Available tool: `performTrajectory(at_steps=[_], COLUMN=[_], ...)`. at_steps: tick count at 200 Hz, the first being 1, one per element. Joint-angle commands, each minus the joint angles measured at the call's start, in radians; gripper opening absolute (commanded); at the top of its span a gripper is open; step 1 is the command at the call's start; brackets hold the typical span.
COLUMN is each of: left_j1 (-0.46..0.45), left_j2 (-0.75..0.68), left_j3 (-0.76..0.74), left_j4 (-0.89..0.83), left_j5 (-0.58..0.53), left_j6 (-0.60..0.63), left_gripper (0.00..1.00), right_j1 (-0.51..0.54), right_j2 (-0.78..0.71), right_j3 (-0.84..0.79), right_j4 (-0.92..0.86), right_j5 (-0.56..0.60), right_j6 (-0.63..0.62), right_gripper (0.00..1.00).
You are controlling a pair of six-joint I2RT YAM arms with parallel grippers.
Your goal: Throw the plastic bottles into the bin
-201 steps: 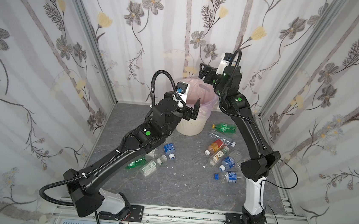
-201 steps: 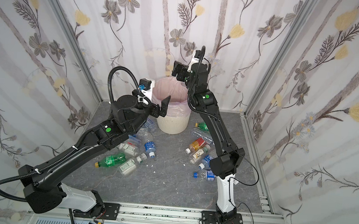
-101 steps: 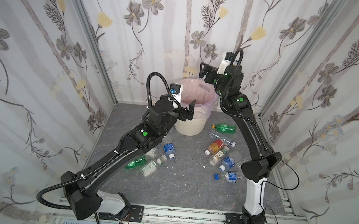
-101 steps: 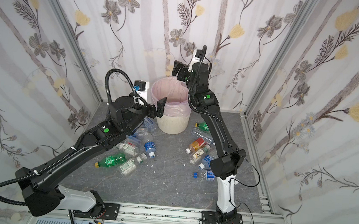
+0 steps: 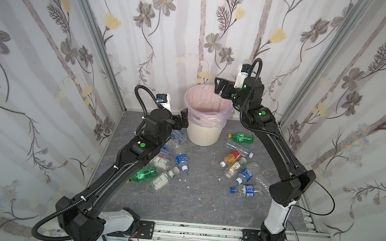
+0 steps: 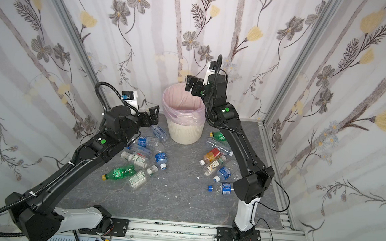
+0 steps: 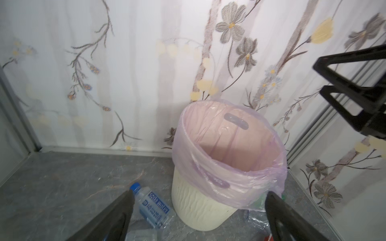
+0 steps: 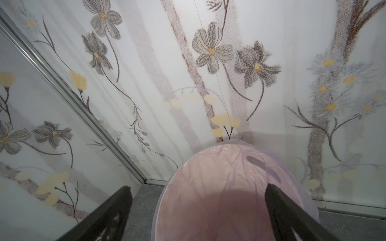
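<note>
The bin (image 5: pixel 204 134) (image 6: pixel 184 134) stands at the back wall, cream and ribbed, lined with a pale pink bag. Plastic bottles lie on the floor in two groups: a blue-labelled one (image 5: pixel 181 159) and a green one (image 5: pixel 144 174) on the left, an orange one (image 5: pixel 230 157) and a green one (image 5: pixel 241 137) on the right. My left gripper (image 5: pixel 183 119) (image 7: pixel 199 195) is open and empty beside the bin's left wall, above a blue-labelled bottle (image 7: pixel 153 208). My right gripper (image 5: pixel 220 86) (image 8: pixel 198 187) hangs open and empty over the bin's right rim (image 8: pixel 167 187).
Flowered walls close in the cell on three sides, with metal corner posts (image 5: pixel 98 43). The bin sits tight against the back wall. A strip of grey floor (image 5: pixel 201 174) runs between the two bottle groups. The right gripper's black fingers (image 7: pixel 355 94) show in the left wrist view.
My left gripper has drawn back leftward from the bin's mouth to beside its left wall. The right gripper has stayed over the rim.
</note>
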Motion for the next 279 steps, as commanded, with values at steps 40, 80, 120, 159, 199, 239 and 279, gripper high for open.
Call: performTrajectory(at_steps=[40, 80, 120, 159, 199, 239, 279], left_j1=[0.135, 0.264, 0.38, 0.456, 0.468, 0.47, 0.472], left_j2=[-0.079, -0.095, -0.143, -0.22, -0.327, -0.341, -0.375], left_j3=[-0.137, -0.253, -0.368, -0.458, -0.563, -0.643, -0.671], left_j4=[-0.174, -0.239, -0.237, -0.248, -0.268, -0.335, -0.428], left_j5=[0.119, 0.232, 0.302, 0.349, 0.331, 0.287, 0.222], left_j6=[-0.181, -0.328, -0.471, -0.721, -1.009, -1.156, -1.253], left_gripper=[1.0, 1.0, 1.0, 1.0, 1.0, 1.0, 1.0], right_j1=[0.075, 0.148, 0.215, 0.256, 0.298, 0.302, 0.302], right_j2=[-0.227, -0.305, -0.313, -0.325, -0.345, -0.329, -0.321], right_j3=[-0.409, -0.61, -0.772, -0.875, -0.937, -0.951, -0.953], right_j4=[0.223, 0.292, 0.346, 0.382, 0.393, 0.394, 0.395], right_j5=[0.004, -0.007, -0.012, -0.002, 0.015, 0.011, 0.025], right_j6=[-0.09, -0.118, -0.129, -0.153, -0.141, -0.139, -0.138], right_gripper=[1.0, 1.0, 1.0, 1.0, 1.0, 1.0, 1.0])
